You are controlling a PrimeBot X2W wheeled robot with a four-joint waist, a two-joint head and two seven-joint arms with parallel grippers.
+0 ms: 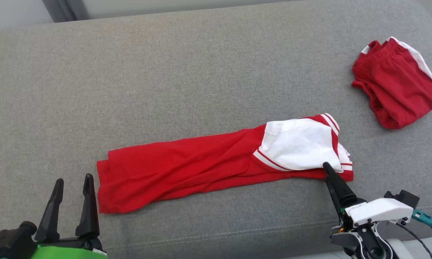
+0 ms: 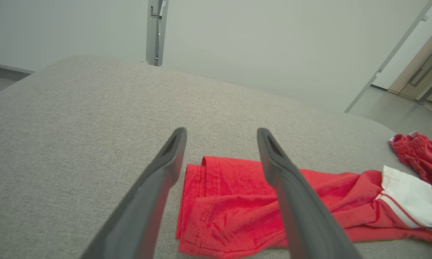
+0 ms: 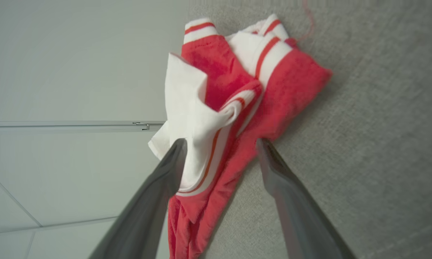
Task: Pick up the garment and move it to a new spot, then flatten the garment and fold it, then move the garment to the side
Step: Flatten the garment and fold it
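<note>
The garment [image 1: 187,169], a red shirt with a white, red-striped sleeve end, lies in a long folded strip on the grey cushion [image 1: 165,72]. My left gripper [image 1: 74,178] hovers open just off the strip's left hem, apart from the cloth; in its wrist view the garment [image 2: 234,201] lies below and beyond the spread fingers [image 2: 165,169]. My right gripper [image 1: 327,167] is turned on its side at the strip's right end. In the right wrist view its open jaws [image 3: 221,142] straddle the white and red edge of the garment [image 3: 237,90] without pinching it.
A second red garment with a white side stripe [image 1: 396,82] lies bunched at the far right of the cushion, also seen as red shorts [image 2: 421,154]. The cushion's front seam [image 1: 219,235] runs near my grippers. Bare grey cushion spreads behind and left of the strip.
</note>
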